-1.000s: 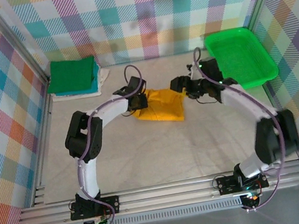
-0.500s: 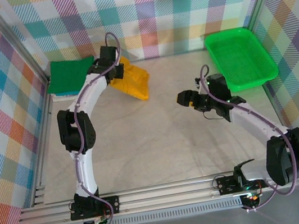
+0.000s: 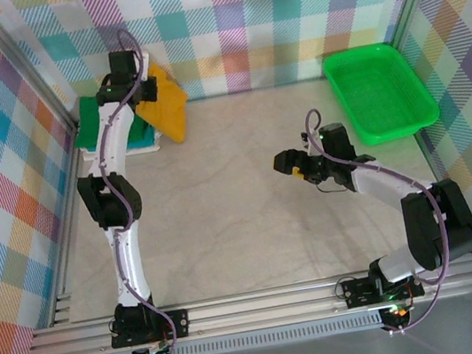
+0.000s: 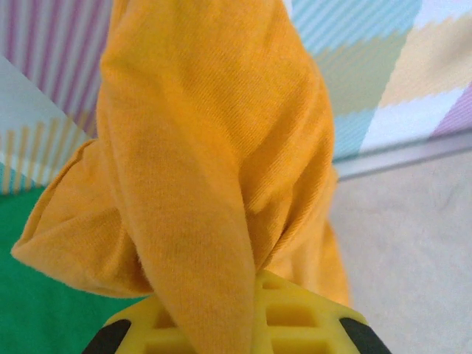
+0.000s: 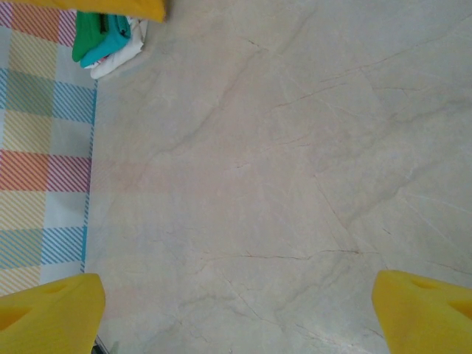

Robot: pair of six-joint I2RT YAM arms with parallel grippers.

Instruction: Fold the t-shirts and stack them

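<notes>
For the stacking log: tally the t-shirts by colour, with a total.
Mustard-yellow t-shirt: 1
Dark-green t-shirt: 1
Teal t-shirt: 1
White t-shirt: 1
Total: 4

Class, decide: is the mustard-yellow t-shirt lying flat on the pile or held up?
Held up. The mustard-yellow t-shirt hangs bunched from the shut left gripper, over the folded green t-shirt, not laid flat.

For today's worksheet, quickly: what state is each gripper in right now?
Left gripper: shut on the mustard-yellow t-shirt.
Right gripper: open, holding nothing.
</notes>
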